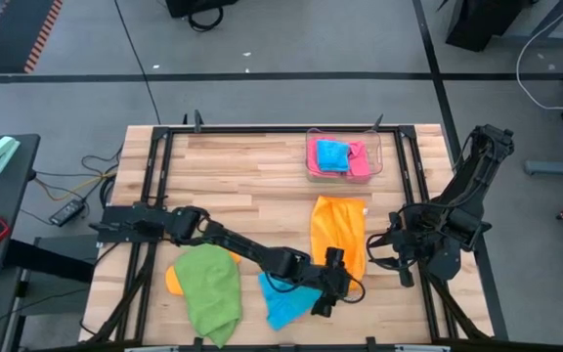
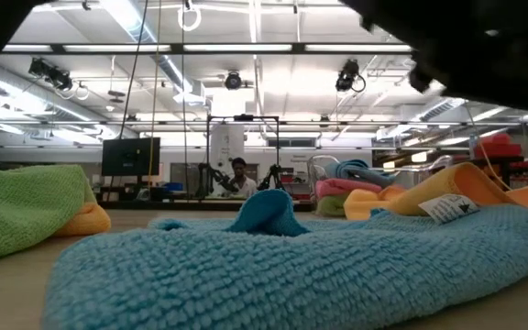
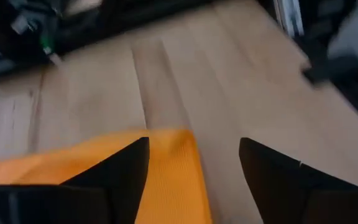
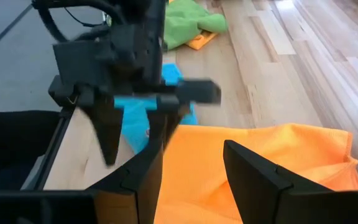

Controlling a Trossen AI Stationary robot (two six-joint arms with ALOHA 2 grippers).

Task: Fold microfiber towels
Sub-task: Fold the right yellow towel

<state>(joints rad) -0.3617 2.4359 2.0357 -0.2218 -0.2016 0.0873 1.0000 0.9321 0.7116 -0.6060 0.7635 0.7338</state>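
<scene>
On the wooden surface (image 1: 252,186) we see, from the left, a green towel (image 1: 209,290) lying over an orange one, then a crumpled blue towel (image 1: 283,300) — the left gripper (image 1: 326,290) hangs just beside it, jaws apart and empty. Next lies the orange towel (image 1: 338,233), folded long, and the right gripper (image 1: 384,241) waits beside it, jaws apart.

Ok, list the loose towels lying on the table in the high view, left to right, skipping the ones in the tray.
Green towel over an orange one → blue towel → orange towel.
</scene>
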